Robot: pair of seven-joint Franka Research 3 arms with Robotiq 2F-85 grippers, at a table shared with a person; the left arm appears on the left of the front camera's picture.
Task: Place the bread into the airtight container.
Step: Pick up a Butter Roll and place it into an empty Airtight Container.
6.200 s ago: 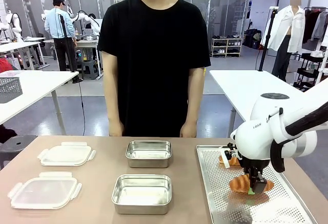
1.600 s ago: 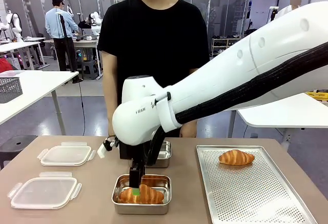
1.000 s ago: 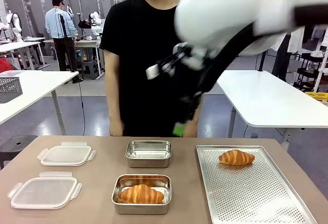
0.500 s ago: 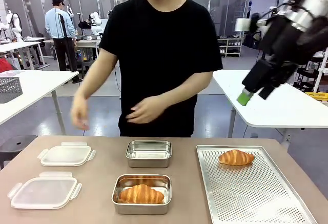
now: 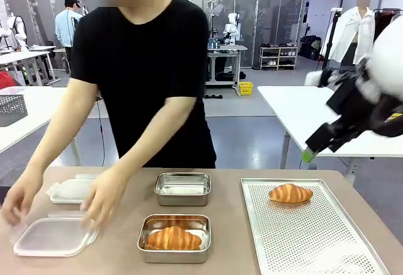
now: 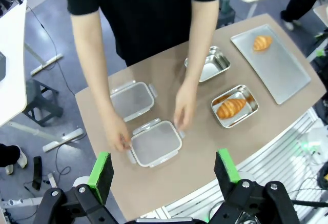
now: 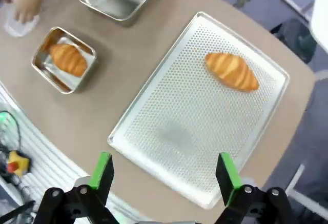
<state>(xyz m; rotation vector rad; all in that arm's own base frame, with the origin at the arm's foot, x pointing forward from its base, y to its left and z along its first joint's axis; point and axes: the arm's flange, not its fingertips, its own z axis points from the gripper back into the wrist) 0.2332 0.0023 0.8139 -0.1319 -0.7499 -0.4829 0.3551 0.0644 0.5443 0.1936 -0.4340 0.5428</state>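
Front view: golden croissant point(image 5: 173, 238) sits in rectangular steel container point(image 5: 174, 257); person's hands point(image 5: 104, 196) take clear plastic lid point(image 5: 50, 237), presumably for sealing. Left end effector point(image 6: 163, 167), right end effector point(image 7: 161, 170): apart, empty.

The left gripper point(image 6: 163, 165), fingers spread wide, hangs above a person's hands point(image 6: 184, 112) touching a clear plastic lid point(image 6: 155, 144); a golden croissant point(image 6: 230, 107) lies in a rectangular steel container point(image 6: 252, 106).
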